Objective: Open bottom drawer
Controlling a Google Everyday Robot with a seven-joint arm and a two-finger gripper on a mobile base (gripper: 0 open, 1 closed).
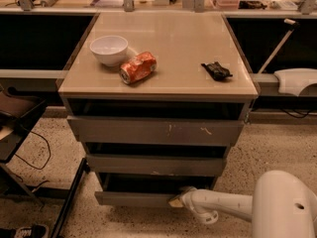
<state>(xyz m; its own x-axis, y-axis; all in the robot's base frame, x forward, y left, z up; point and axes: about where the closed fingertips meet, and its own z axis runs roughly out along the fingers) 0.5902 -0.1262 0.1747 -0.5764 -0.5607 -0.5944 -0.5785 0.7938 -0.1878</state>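
Note:
The bottom drawer (131, 199) is the lowest grey handleless front of the cabinet. It stands slightly out, with a dark gap above its top edge. My gripper (176, 201) is at the right end of that front, touching its upper edge. The white arm (223, 206) reaches in from the lower right. Above it are the middle drawer (156, 165) and the scratched top drawer (156, 131), each also a little out.
On the beige cabinet top (188, 38) sit a white bowl (109, 49), a crushed orange can (138, 67) and a small black object (216, 71). A dark stand (15, 128) and a cable (34, 152) are on the speckled floor at left.

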